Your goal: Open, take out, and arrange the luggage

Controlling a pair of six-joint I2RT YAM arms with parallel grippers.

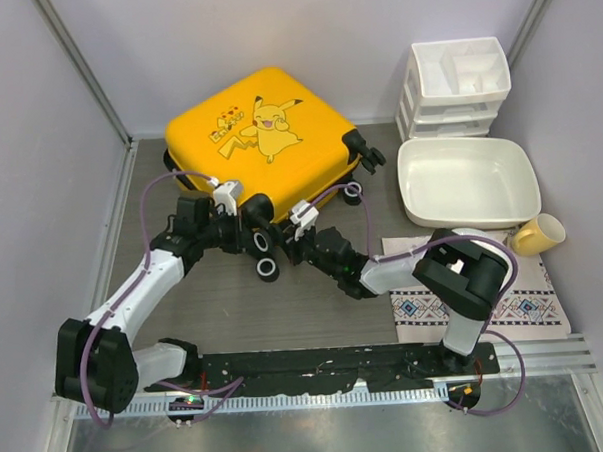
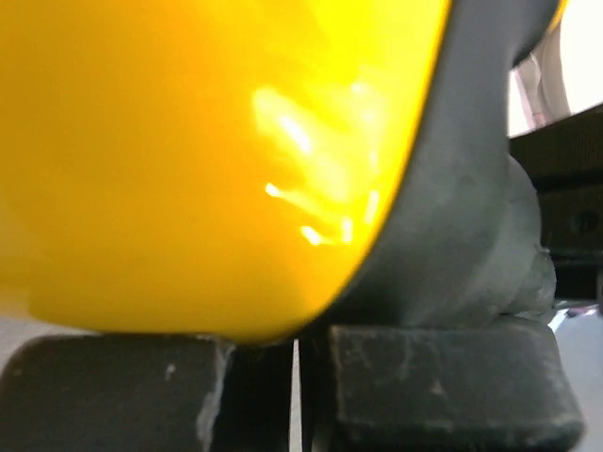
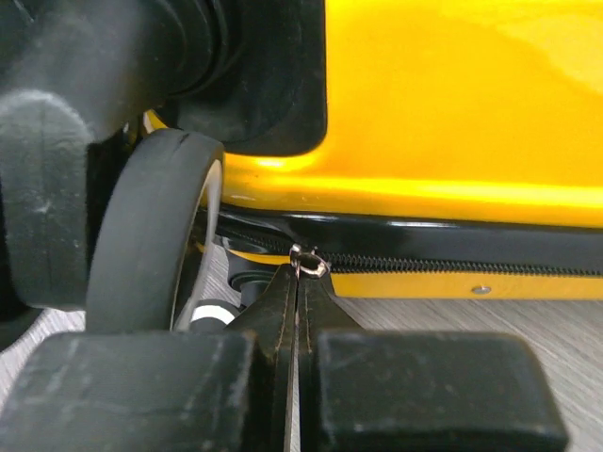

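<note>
The luggage (image 1: 263, 138) is a yellow hard-shell suitcase with a Pikachu print, lying flat and zipped shut at the back centre. My right gripper (image 1: 292, 241) is at its near edge beside the black wheels (image 1: 267, 256). In the right wrist view this gripper (image 3: 299, 377) is shut on the black zipper pull tab (image 3: 300, 297), which hangs from the black zipper band (image 3: 452, 256) next to a wheel (image 3: 155, 235). My left gripper (image 1: 249, 213) is at the near left corner. Up close it (image 2: 297, 386) is shut under the yellow shell (image 2: 188, 160); whether it pinches anything is unclear.
A white basin (image 1: 468, 182) sits right of the suitcase, with a white drawer organizer (image 1: 455, 84) behind it. A yellow mug (image 1: 537, 236) stands at the far right, and a patterned cloth (image 1: 485, 303) lies by the right arm. Grey walls close in the sides and back.
</note>
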